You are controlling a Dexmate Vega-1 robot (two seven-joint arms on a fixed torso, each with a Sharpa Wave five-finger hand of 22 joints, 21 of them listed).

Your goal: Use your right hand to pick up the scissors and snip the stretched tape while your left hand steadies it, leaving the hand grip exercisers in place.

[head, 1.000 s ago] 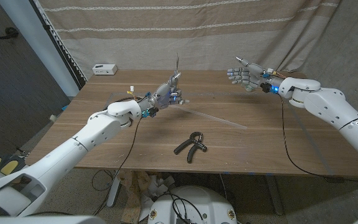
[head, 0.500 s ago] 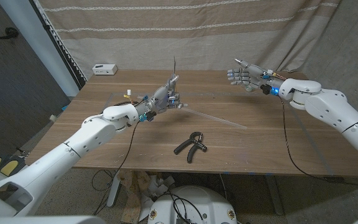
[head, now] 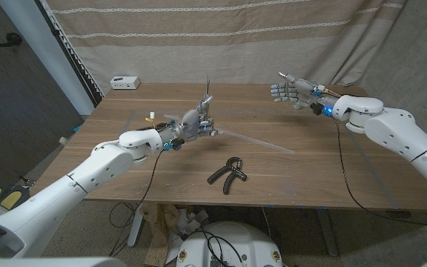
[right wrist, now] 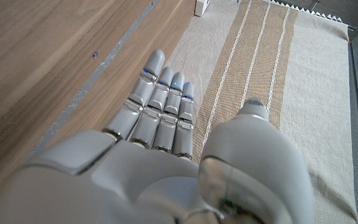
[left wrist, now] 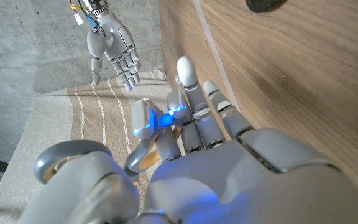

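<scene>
A wooden table [head: 288,178] stands before a striped cloth backdrop. Just below its middle, toward six o'clock, lies a black hand grip exerciser [head: 227,173]. A strip of clear tape [head: 262,141] runs across the centre toward three o'clock. A small white box [head: 124,81] sits at ten o'clock, at the far corner.

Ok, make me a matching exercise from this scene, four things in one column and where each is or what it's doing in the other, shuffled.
Things:
1. left robot hand
2. right robot hand
3. grip exerciser
4. white box

States or places:
A. lies towards the near edge of the table, black
B. sits at the table's far left corner
C. raised over the far right of the table, fingers apart, holding nothing
D. holds a pair of scissors

Pairs: 1-D, 2-C, 3-A, 4-B
</scene>
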